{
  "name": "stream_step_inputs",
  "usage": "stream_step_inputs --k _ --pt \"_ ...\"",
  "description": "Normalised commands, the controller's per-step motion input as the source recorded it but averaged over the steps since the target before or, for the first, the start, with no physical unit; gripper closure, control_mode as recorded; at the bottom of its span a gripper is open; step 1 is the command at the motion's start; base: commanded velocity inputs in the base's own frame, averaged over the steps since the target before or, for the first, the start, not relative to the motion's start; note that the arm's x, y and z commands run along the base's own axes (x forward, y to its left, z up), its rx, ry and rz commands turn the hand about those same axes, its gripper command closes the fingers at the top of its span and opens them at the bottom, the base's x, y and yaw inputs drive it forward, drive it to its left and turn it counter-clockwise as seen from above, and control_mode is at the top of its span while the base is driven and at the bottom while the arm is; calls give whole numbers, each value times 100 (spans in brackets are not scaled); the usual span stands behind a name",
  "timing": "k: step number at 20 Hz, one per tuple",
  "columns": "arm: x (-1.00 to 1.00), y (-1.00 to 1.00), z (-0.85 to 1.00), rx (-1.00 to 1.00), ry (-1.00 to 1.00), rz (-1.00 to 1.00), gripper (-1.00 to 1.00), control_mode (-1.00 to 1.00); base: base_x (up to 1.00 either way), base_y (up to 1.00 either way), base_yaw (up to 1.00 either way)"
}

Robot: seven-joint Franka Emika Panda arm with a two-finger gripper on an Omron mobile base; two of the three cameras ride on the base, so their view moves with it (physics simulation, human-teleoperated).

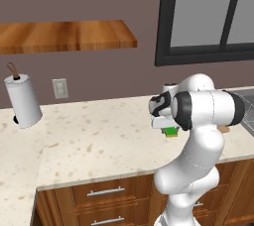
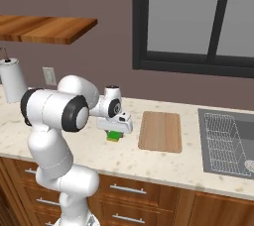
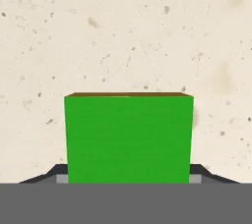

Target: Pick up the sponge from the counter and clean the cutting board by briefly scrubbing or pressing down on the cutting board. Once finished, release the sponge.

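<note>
1. The beige speckled stone-look worktop (image 2: 163,163) runs over wooden drawers with silver handles, carrying everything the task needs.
2. The thin, flat, light-brown wooden cutting board (image 2: 160,131) lies flat on it, to the right of the claw in the right base view and apart from it, its face bare.
3. The two-finger claw (image 2: 115,132) points straight down, low over the worktop to the board's left.
4. The small bright green rectangular sponge (image 3: 129,138) sits directly beneath the claw. In the hand view it spans the space between the dark tips, its yellowish layer just visible at the far edge.
5. The claw appears to be closed on the sponge's sides, but contact is hidden at the bottom of the hand view, so I cannot tell whether it grips.
6. Judged step: picking up the sponge; scrubbing has not begun.
7. Next move calls for a firm hold, a lift clear of the worktop, a sideways carry over the board, then pressing down.
</note>
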Motion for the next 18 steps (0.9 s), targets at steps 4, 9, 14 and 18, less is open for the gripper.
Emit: stream_step_inputs --k 4,9,14,18 --pt "0 0 8 0 0 0 -100 -100 0 0 0" --pt "-6 0 49 0 -8 0 -100 -100 0 0 0" --pt "-52 0 67 0 -14 0 -100 -100 0 0 0" --pt "-92 22 55 0 -24 0 -100 -100 0 0 0"
